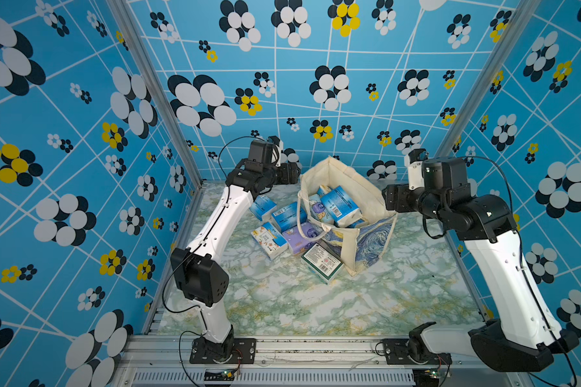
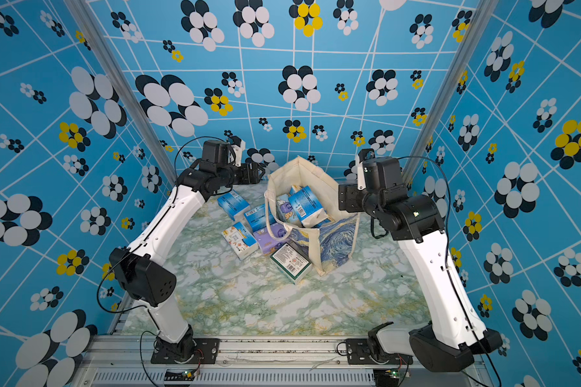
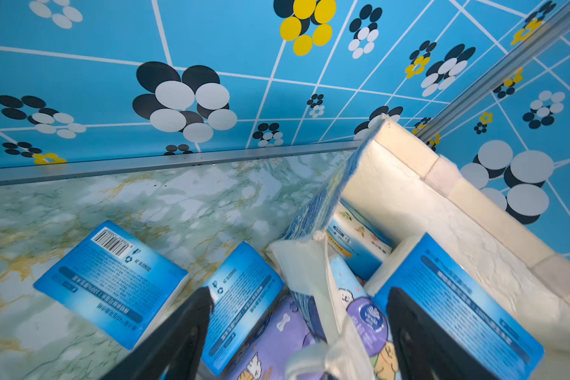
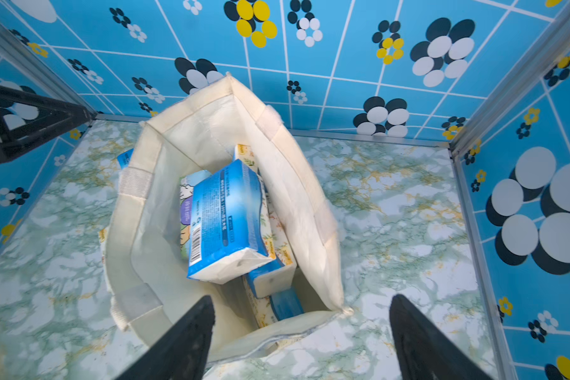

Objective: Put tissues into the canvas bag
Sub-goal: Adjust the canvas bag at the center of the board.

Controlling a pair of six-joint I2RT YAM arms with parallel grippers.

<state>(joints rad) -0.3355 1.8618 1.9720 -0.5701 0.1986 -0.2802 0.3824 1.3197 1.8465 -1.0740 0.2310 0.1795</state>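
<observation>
The left end effector (image 3: 300, 296) hung spread and empty beside the canvas bag (image 1: 366, 234), whose mouth stood open. Below and between its fingers lay the bag's near wall and a cream loop handle (image 3: 331, 296). That handle draped over a lilac pack (image 1: 299, 239) outside the bag and stood in the way of it. To one side of this end effector two blue packs (image 3: 112, 279) (image 3: 241, 296) rested on the marbled surface (image 1: 299, 301). A white-and-orange pack (image 1: 269, 239) and a green-white pack (image 1: 321, 261) lay further out, the green-white one close against the bag's printed side.

The right end effector (image 4: 301, 299) was also spread wide, holding nothing, above the bag's opening. Straight ahead of its fingers, inside the bag, a blue pack of tissues (image 4: 224, 217) lay tilted on top of several other packs. The flowered walls (image 1: 81, 134) closed in the surface on three sides, well apart from both end effectors.
</observation>
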